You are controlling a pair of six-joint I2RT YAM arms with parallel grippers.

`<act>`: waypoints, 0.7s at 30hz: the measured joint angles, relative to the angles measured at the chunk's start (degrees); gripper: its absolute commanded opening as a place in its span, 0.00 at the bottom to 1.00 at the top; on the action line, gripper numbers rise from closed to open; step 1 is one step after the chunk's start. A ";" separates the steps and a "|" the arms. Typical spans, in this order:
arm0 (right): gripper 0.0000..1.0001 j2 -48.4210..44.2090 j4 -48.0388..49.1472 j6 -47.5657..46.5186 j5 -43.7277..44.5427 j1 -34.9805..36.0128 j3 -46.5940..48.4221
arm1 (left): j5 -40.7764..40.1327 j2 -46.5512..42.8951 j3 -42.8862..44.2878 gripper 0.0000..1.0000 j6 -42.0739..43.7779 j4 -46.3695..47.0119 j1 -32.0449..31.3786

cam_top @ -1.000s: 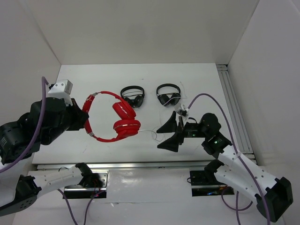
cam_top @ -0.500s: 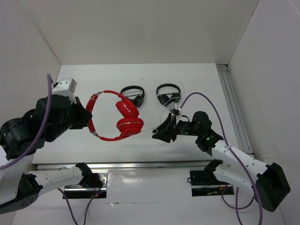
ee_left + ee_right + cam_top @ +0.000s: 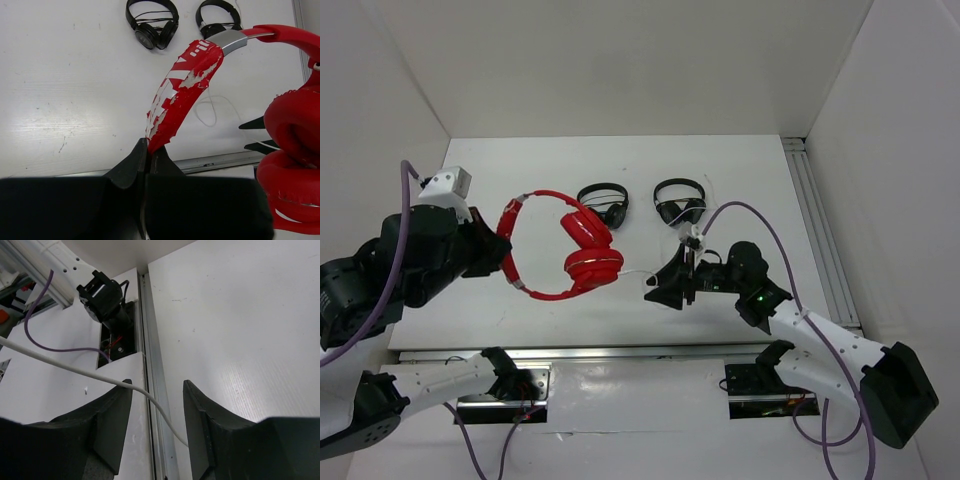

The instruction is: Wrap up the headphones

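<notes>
left fingers [image 3: 144, 161]: together, clamped on the middle of the headband; only the tips show past the dark wrist body.
red headphones [image 3: 588, 240]: held by the left fingers. The headband [image 3: 186, 84] rises from the grip and arcs over to the far side. Both padded cups [image 3: 292, 125] sit close together at the ends of the band away from the fingers.
headband surface: red covering flaked, with grey patches showing through; a silver slider piece comes just past the flaked part.
height: the headphones look clear of the tabletop [image 3: 750, 180], but I cannot tell for certain.
white cable [image 3: 632, 273]: thin, leaves the lower cup and runs across to the right fingers [image 3: 665, 285].
right fingers [image 3: 196, 401]: apart, with a wide gap. The white cable [image 3: 75, 369] crosses the tip of one finger and drops through the gap, with neither finger pressing on it.
right fingers, placing: high over the near part of the tabletop, tips pointing toward the red cups.
black headphones, pair one [image 3: 603, 204]: flat on the tabletop beyond the red cups, well apart from both sets of fingers.
black headphones, pair two [image 3: 679, 203]: just beside pair one, beyond the right fingers, not touching them.
</notes>
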 measured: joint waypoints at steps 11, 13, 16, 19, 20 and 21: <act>0.00 1.20 3.23 0.76 8.96 0.39 -1.53 | -0.07 -2.27 -2.08 0.00 -3.10 0.44 0.00; 0.00 -0.31 3.56 1.77 12.63 0.46 -1.62 | 0.04 -3.91 -5.53 0.00 -5.18 1.38 0.02; 0.00 -1.77 3.41 4.11 18.64 0.48 -1.49 | 0.66 -6.80 -11.41 0.00 -9.09 3.26 0.00; 0.00 -1.55 1.25 6.88 24.98 0.50 0.04 | 1.99 -8.76 -18.18 0.00 -13.33 5.81 0.00; 0.00 -1.25 0.33 7.67 27.19 0.61 0.83 | 2.51 -8.81 -20.15 0.00 -14.69 6.78 0.00; 0.00 -0.81 -0.74 8.20 29.46 0.98 1.73 | 3.19 -8.72 -21.97 0.00 -15.74 7.76 0.02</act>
